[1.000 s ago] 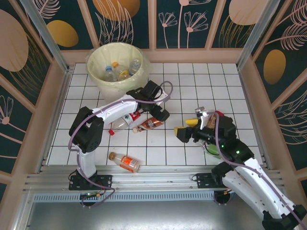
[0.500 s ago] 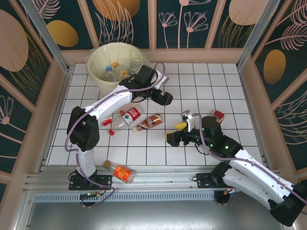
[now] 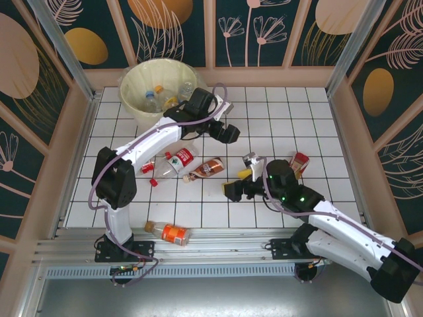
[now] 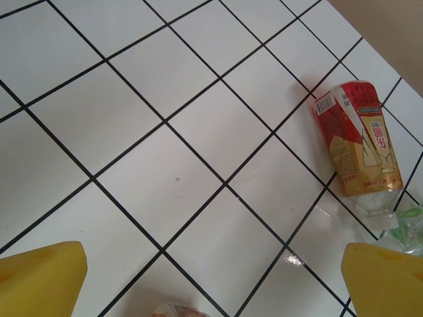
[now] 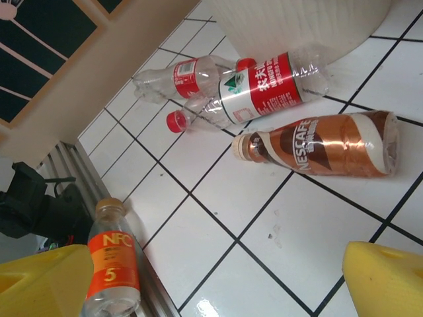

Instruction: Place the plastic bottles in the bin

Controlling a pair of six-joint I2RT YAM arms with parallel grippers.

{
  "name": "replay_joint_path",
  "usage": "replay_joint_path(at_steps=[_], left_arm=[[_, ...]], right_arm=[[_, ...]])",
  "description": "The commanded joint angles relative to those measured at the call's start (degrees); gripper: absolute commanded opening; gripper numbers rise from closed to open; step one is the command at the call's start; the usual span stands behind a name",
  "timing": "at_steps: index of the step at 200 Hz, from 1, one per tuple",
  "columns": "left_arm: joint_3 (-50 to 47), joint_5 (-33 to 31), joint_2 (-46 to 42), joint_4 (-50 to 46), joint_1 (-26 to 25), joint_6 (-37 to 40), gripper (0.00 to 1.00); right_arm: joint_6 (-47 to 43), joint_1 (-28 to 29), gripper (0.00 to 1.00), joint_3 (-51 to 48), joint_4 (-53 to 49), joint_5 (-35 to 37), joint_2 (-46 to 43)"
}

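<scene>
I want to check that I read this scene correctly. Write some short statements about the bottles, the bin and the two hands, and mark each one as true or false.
1. Several bottles lie inside the bin. True.
2. The left hand grips a bottle. False: it is open and holds nothing.
3. The brown coffee bottle stands upright. False: it lies on its side.
4. The orange-label bottle lies near the front edge of the table. True.
5. The right hand is open and empty. True.
</scene>
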Motion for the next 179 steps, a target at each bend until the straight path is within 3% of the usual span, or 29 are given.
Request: replay_joint_path(at_steps=[1,43,83,179], left_arm=[[2.96,1.38,-3.12,-0.06,1.22,-0.72,0.99],[6.12,1.46,-2.64,-2.01,2.33,0.11,0.99],[9.35,2.65,-1.44,-3.08,3.19,0.20,0.99],[12.46,3.46,-0.29,-5.41,3.40,2.46,0.99]], right_arm=[[-1.51,2.12,0.97,-0.77,4.32,0.91,1.58],[-3.84,6.49,0.94,1.46,7.33,1.64,10.02],[-9.02,9.61,0.88,5.79,11.31,-6.30,21.77],[-21.62,21.03,0.80,22.33,4.29,-10.66,44.64]])
